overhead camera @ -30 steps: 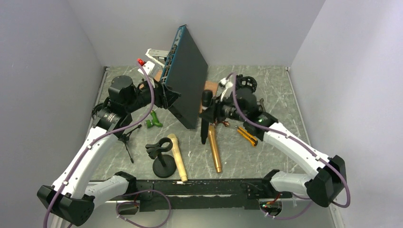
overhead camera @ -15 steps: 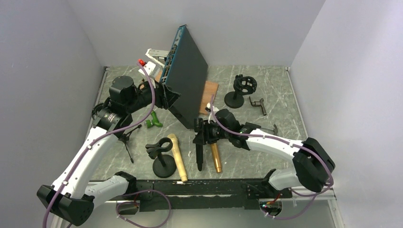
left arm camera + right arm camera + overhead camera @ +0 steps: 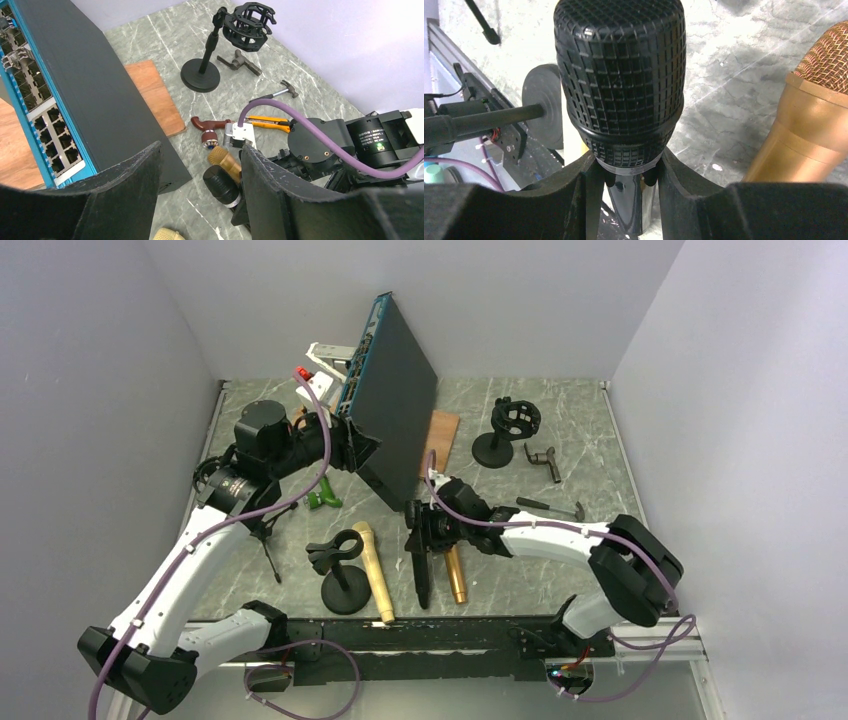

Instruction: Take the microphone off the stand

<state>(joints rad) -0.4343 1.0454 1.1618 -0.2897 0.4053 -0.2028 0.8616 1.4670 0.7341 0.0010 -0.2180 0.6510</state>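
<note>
- Presently the right tool [image 3: 420,540] is clenched on the black microphone [image 3: 420,580]. The right wrist view shows one finger on each side of the handle, just below the mesh head.
- The black microphone lies at the near middle of the tabletop [image 3: 590,470], with its tail pointing toward the near edge. Whether the tail touches the surface cannot be told.
- A gold microphone [image 3: 456,575] lies flat just to the right of the black one and roughly parallel to it.
- The round-based stand with the black ring cradle [image 3: 515,418] stands upright at the far right, well apart from the black microphone. Its cradle holds nothing.
- The left tool [image 3: 201,150] is released, its fingers spread wide with nothing clamped between them. It sits close beside the tilted black network box [image 3: 395,410] at the far left.
- A second stand with a clip [image 3: 338,575] stands at the near left, and a pale gold microphone [image 3: 372,565] lies just beside it.
- A wooden board [image 3: 440,435] lies flat to the right of the box, and a hammer [image 3: 552,507] lies right of centre.
</note>
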